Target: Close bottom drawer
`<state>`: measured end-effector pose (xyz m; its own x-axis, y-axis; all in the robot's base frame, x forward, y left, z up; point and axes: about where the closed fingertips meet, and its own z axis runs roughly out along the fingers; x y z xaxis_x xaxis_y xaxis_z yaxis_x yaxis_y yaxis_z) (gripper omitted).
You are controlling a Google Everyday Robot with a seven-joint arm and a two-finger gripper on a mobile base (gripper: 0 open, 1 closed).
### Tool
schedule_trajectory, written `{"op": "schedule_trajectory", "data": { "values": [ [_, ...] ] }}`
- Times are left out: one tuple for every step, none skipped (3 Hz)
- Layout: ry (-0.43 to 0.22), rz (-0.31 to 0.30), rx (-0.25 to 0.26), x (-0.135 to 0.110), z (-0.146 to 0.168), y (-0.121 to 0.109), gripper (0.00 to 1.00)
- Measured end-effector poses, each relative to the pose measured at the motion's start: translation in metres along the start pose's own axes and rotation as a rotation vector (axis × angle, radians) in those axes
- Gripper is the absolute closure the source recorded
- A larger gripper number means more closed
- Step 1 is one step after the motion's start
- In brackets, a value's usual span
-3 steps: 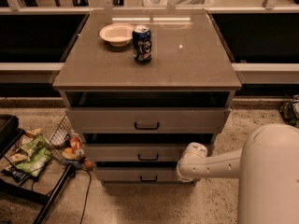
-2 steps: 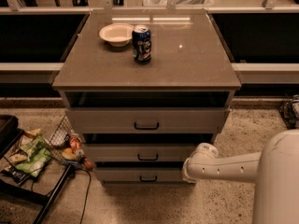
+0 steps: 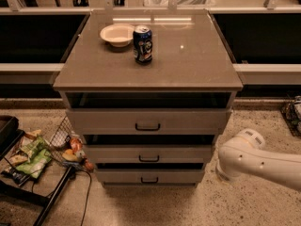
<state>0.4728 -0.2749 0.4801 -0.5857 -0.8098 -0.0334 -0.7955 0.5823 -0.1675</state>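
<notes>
At the foot of the cabinet (image 3: 197,65), the bottom drawer (image 3: 149,174) stands pulled out a little, with a dark gap above its front. Our tool (image 3: 229,166) sits just right of the cabinet's lower right corner, off the drawer; we cannot tell whether it is open or closed. We would bring it to the middle of the panel, by the small dark handle (image 3: 149,180), and push straight in. The front is grey-beige, the narrowest of the three.

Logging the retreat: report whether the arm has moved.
Yes: the arm moved right, clear of the bottom drawer front it overlapped; its gripper is in sight.
</notes>
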Motion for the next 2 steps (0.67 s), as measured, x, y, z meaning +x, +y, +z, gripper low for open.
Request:
{"op": "schedule_trajectory", "data": {
  "values": [
    [0.092,0.169,0.056,0.028,-0.074,-0.024,1.0],
    [0.148,0.351,0.147,0.044,-0.126,-0.042,0.88]
  ]
}}
